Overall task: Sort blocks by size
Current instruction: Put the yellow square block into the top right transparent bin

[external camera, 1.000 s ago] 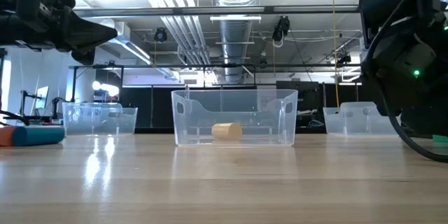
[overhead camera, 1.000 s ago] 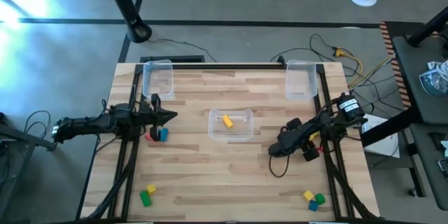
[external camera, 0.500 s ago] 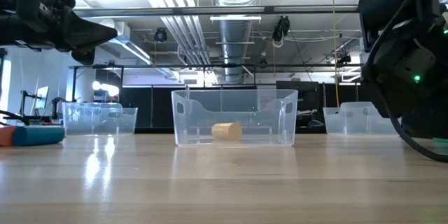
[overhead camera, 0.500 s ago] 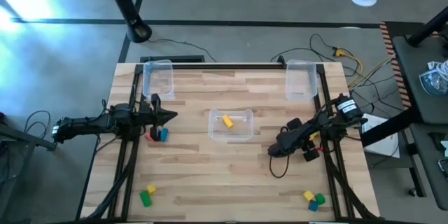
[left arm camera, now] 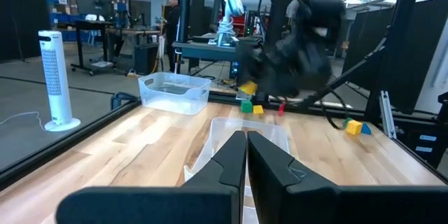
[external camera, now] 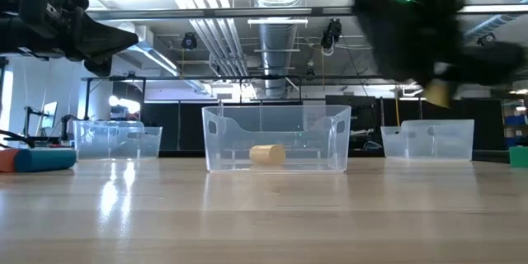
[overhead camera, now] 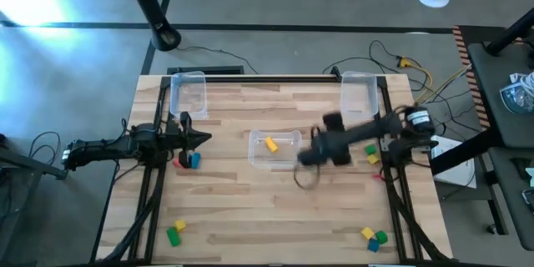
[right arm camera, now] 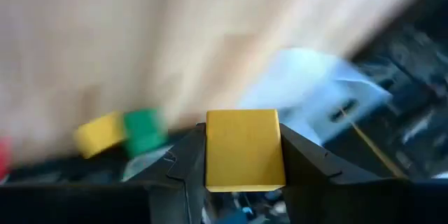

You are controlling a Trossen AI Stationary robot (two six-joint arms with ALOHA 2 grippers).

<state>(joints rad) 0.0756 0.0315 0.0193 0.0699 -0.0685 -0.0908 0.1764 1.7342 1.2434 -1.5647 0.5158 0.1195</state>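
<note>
The yellow block [right arm camera: 244,148] was pinched between the right gripper [overhead camera: 310,155] fingers, up off the bench just beside the middle bin [overhead camera: 274,149]. I'd get it squarely over the opening before letting go. A second earlier that arm sat low by the right edge; now it had swung inward. The left gripper [overhead camera: 200,138] waited, fingers closed, empty.

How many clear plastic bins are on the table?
3 clear plastic bins: one at the wooden table's back left corner, one at its back right corner, one in the middle holding a yellow block. None seems hidden.
</note>
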